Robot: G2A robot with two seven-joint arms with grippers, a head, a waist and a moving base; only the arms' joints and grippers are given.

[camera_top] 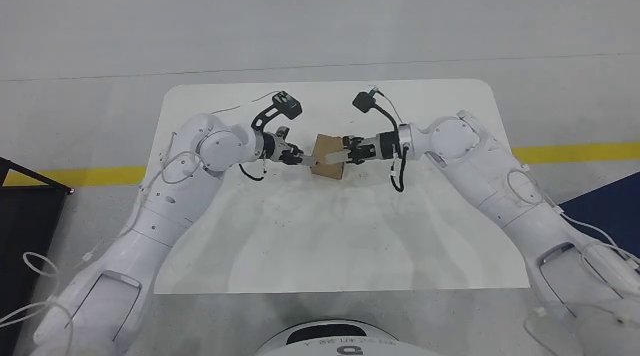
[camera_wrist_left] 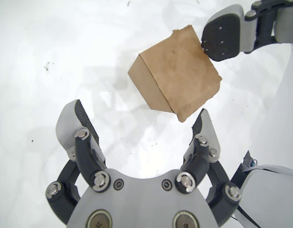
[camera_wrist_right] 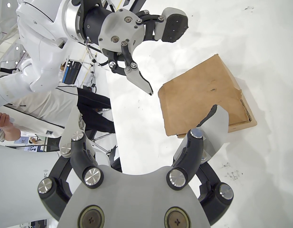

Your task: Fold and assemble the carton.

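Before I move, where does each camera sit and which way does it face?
Top view: above the arms, looking down on the table; left arm and right arm meet at the carton.
Left wrist view: on the left wrist, facing the carton past the open left jaws; a pad of the right jaws at its far edge.
Right wrist view: on the right wrist, facing the left arm; the open right jaws have one finger over the carton.
Shared: both wrist views show the carton and the opposite jaws.
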